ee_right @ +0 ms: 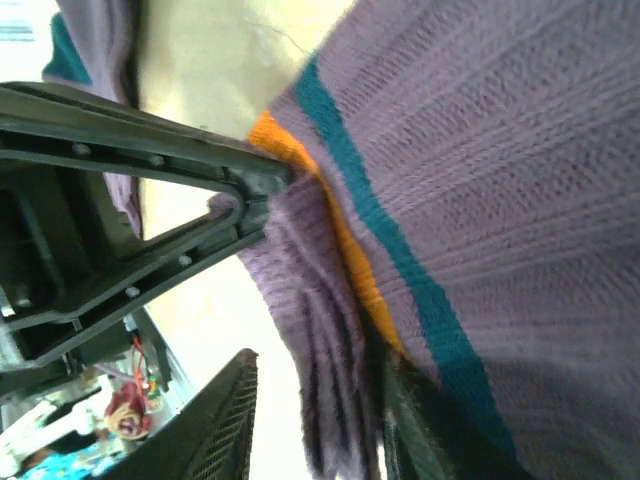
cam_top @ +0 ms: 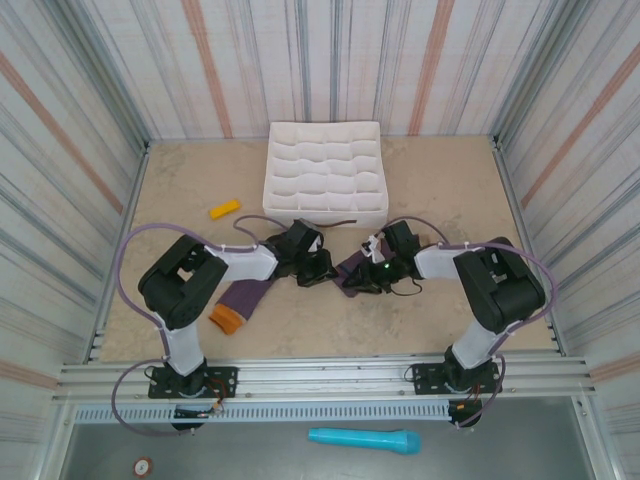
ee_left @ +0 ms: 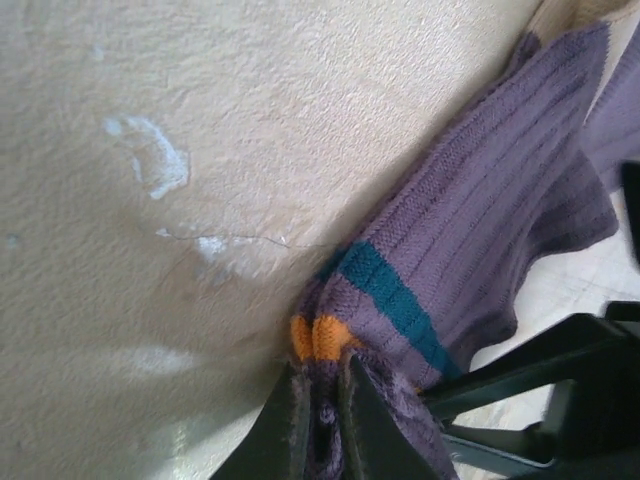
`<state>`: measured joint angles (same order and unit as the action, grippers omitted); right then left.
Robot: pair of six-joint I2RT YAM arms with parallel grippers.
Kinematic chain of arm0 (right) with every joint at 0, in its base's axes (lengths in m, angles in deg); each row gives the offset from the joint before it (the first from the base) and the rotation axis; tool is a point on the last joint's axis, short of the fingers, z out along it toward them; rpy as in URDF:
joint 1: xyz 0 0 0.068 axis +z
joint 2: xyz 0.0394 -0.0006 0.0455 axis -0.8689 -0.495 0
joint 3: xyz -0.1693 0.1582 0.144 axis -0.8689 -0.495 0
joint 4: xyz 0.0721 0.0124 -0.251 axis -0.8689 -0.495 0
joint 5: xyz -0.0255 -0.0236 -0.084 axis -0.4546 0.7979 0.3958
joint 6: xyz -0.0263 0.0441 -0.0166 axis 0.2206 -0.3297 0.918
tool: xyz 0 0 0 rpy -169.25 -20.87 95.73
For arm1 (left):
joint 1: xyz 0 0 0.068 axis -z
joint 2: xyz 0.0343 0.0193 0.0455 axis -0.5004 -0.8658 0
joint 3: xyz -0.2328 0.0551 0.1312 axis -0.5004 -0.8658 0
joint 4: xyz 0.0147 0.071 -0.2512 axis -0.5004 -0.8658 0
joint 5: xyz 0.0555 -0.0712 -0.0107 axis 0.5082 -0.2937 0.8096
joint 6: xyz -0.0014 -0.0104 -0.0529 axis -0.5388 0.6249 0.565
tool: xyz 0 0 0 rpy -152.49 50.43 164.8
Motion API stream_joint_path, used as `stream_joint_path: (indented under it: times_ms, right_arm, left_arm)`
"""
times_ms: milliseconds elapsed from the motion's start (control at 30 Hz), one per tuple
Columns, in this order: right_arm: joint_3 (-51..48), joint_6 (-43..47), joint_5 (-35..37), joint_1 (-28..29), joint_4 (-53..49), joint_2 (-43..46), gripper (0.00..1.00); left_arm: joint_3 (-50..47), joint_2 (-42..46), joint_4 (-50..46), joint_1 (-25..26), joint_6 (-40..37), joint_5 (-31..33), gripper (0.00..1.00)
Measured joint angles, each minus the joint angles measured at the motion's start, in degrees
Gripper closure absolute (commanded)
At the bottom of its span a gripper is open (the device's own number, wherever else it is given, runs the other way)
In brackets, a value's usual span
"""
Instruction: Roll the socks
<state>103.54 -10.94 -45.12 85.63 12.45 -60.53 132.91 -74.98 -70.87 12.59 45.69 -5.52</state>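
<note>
At the left of the surface (cam_top: 450,200), under the left arm: one of the socks (cam_top: 240,300), lying flat, orange cuff toward the near edge. Further along, left hand (ee_left: 322,385) clamped tight on a bunched fold of the other sock (ee_left: 480,220), right at its orange and teal bands. Just right of that, right hand (ee_right: 320,420) at the same cuff, jaws parted, purple fabric between them against one finger and a gap at the other; no real grip there. Looks like the start of rolling: gathering the cuff end of the second sock, no roll apparent yet. Calls next for keeping the pinched end firm and turning it over onto itself, with the right hand steadying the loose length to avoid dragging the whole sock across the surface.
</note>
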Motion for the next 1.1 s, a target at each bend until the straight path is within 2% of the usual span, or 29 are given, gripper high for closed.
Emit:
stream_joint_path:
  times_ms: [167, 233, 333, 500, 767, 900, 1100]
  right_arm:
    - [0.3, 3.2, 9.1, 3.0, -6.0, 9.1, 0.40]
    - [0.4, 5.1, 14.2, 5.5, -8.0, 13.4, 0.32]
    - [0.4, 7.7, 22.5, 10.8, -10.2, 19.0, 0.28]
    - [0.4, 12.3, 37.2, 21.2, -11.8, 23.6, 0.28]
    - [0.3, 19.0, 58.0, 36.5, -11.3, 23.2, 0.31]
    - [0.3, 22.5, 66.7, 43.2, -9.2, 18.9, 0.39]
    - [1.9, 26.5, 75.3, 48.3, -6.4, 8.3, 0.44]
  left_arm:
    - [0.4, 1.2, -4.1, -0.6, 0.0, -0.1, 1.00]
    - [0.4, 1.8, -5.6, -1.1, 0.0, -0.3, 1.00]
    - [0.5, 2.1, -7.4, -1.9, 0.1, -1.4, 1.00]
    - [1.3, 2.1, -10.3, -2.9, 0.0, -3.3, 1.00]
    - [1.4, 2.1, -12.7, -4.8, -0.2, -6.0, 1.00]
    - [1.4, 2.1, -13.6, -5.5, -0.5, -7.1, 1.00]
    - [1.4, 2.1, -14.5, -6.2, -1.6, -7.9, 1.00]
